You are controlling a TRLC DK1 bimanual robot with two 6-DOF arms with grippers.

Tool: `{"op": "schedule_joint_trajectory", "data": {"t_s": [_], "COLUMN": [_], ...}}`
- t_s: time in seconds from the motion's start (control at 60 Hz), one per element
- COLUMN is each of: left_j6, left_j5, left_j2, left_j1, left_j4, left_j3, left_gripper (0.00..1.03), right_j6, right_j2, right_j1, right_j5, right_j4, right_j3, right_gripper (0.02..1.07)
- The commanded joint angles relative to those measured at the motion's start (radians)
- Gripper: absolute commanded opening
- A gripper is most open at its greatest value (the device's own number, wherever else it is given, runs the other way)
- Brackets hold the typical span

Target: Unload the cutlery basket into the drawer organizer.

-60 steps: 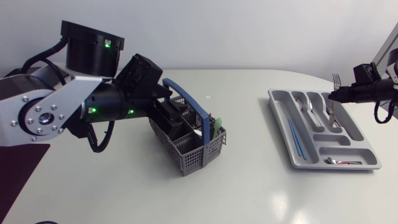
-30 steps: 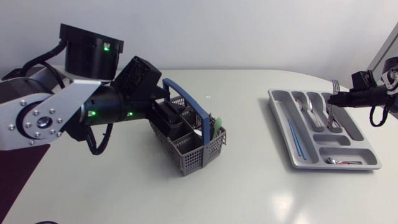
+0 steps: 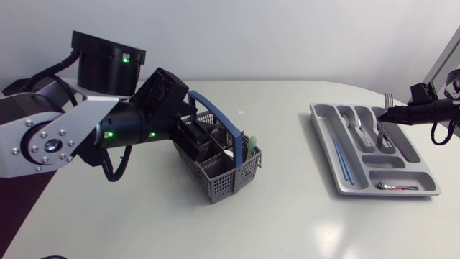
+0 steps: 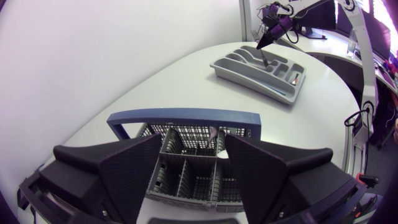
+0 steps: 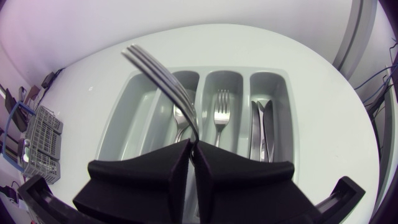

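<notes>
The cutlery basket (image 3: 219, 169) stands on the desk (image 3: 287, 216) well apart from the drawer organizer (image 3: 321, 124), on the left arm's side. It has not shifted over the last second. Its blue handle (image 3: 219, 122) stands upright, and a green item (image 3: 251, 142) sticks up at the basket corner nearest the drawer organizer.

The left claw (image 3: 195, 137) is released. In the left wrist view its 2 fingers (image 4: 134, 168) are spread wide with the basket (image 4: 193, 180) ahead of and between them, and I cannot tell whether either touches it. That arm has barely moved.

The right claw (image 5: 193, 149) is clenched on a fork (image 5: 165, 74), gripping the handle with the tines raised. The fork (image 3: 384, 119) hangs over the drawer organizer's far end, above its narrow long compartments. Compared with 1 second ago, the right arm has come down a little. The fork now sits slightly lower over the drawer organizer.

Inside the drawer organizer (image 5: 205, 68), other cutlery already lies in the long compartments.
</notes>
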Motion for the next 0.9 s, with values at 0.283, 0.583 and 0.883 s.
{"op": "schedule_joint_trajectory", "data": {"t_s": [0.283,0.583,0.883], "left_j6": [0.017,0.017,0.016], "left_j5": [-0.006,-0.006,-0.006], "left_j2": [-0.013,-0.021,-0.027], "left_j1": [0.003,0.004,0.001], "left_j4": [0.051,0.054,0.054], "left_j3": [-0.071,-0.08,-0.083], "left_gripper": [0.74,0.74,0.74], "right_j6": [-0.028,0.007,0.032], "right_j2": [0.072,0.131,0.16], "right_j1": [0.029,0.031,0.034], "right_j5": [-0.012,0.0,0.068], "right_j4": [-0.006,0.025,0.083], "right_j3": [0.045,0.094,0.096], "right_gripper": [0.14,0.14,0.17]}}
